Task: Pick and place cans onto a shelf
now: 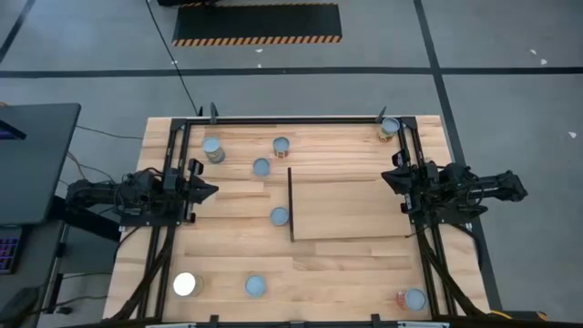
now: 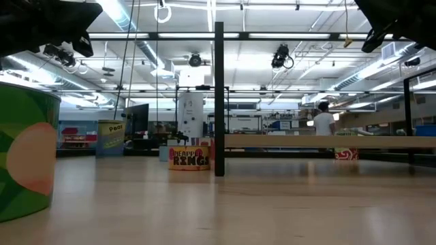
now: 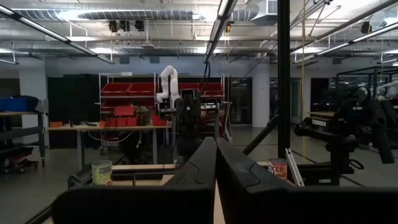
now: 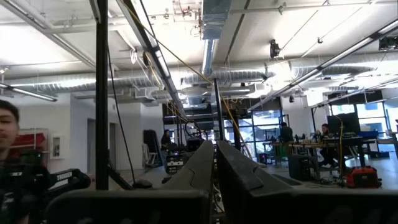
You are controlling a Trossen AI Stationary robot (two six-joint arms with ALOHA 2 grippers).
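- In the low view one can (image 2: 189, 158) reads "PINEAPPLE RINGS" just left of the shelf (image 1: 351, 208), and a yellow can (image 2: 110, 138) reads "PEAS".
- From above, eight cans sit scattered on the surface (image 1: 228, 260), none on the shelf; one (image 1: 185, 284) glares white.
- The left pincer (image 1: 208, 190) and right pincer (image 1: 388, 178) are each closed, empty, raised at opposite sides.
- A person (image 2: 323, 122) stands beyond.
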